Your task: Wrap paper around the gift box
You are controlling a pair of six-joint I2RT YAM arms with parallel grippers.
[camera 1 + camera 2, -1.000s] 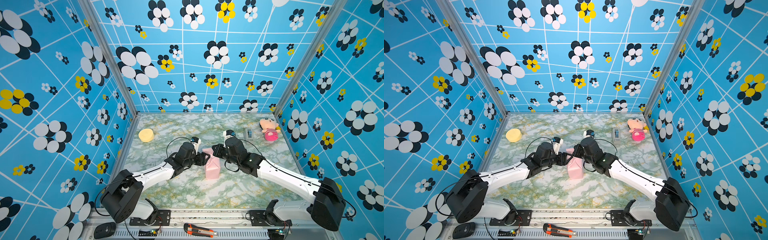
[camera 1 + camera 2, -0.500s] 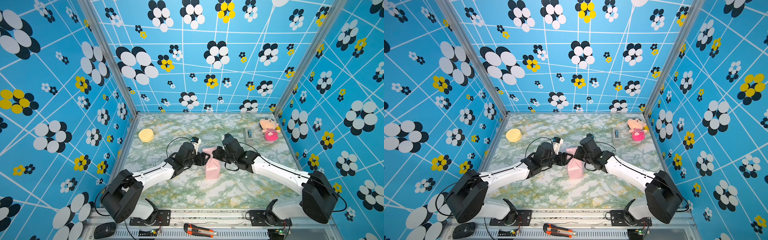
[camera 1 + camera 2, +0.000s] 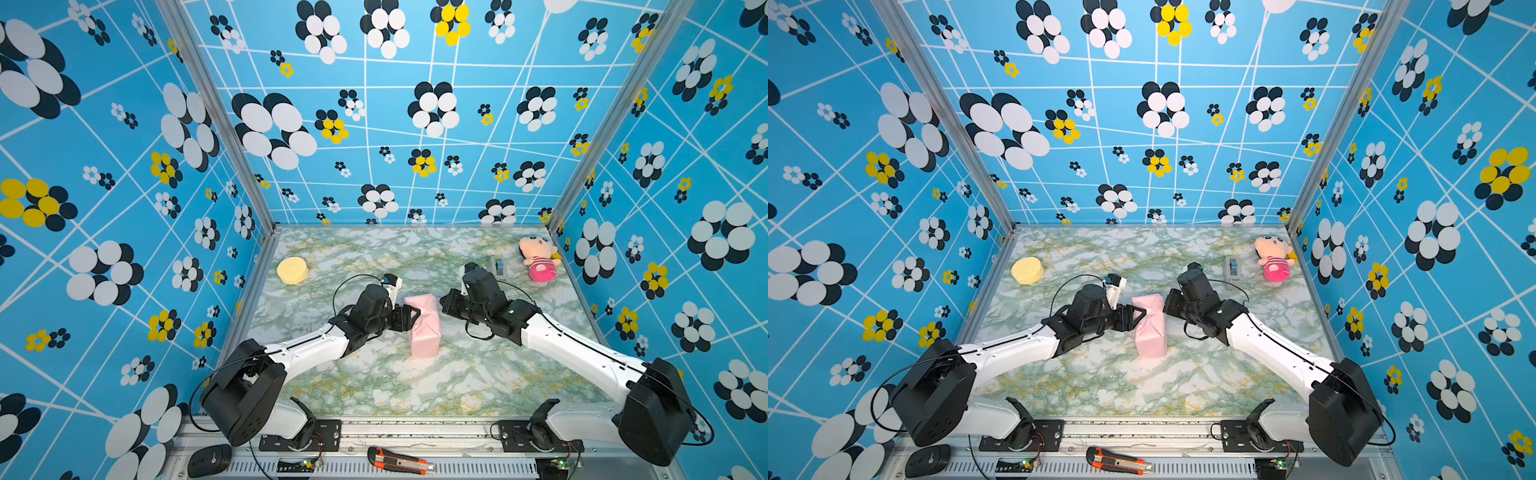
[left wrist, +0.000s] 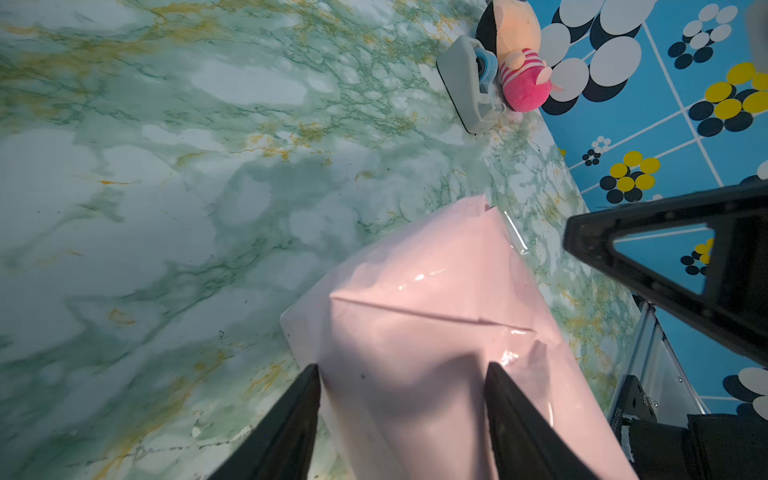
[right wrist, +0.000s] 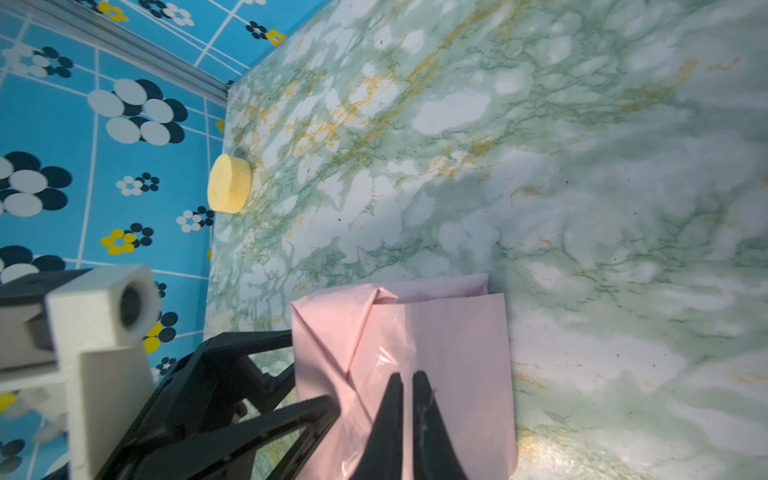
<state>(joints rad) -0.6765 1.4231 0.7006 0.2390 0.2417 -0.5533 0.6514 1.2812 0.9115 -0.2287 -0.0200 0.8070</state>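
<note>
**Parcel closed; upper end fold at risk**

The paper (image 3: 423,326) fully covers the gift box, which lies mid-table in both top views. The left gripper (image 3: 412,316) stands spread, tips on either side of the parcel, holding it. The right gripper (image 5: 407,374) is pinched together and empty.

Risk: left unpressed, the fold at the parcel's upper end may spring open, or the left grip may slide it.

Against half a second ago, the right gripper has backed off rightward; the parcel is unmoved.

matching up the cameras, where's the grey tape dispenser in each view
In a top view: tape dispenser at the table's far right, just left of the plush doll.
In a top view: same spot.
Left wrist: tape dispenser beside the doll, beyond the pink paper.
Right wrist: not in it.
Shared landmark: the pink paper, in all four.
</note>
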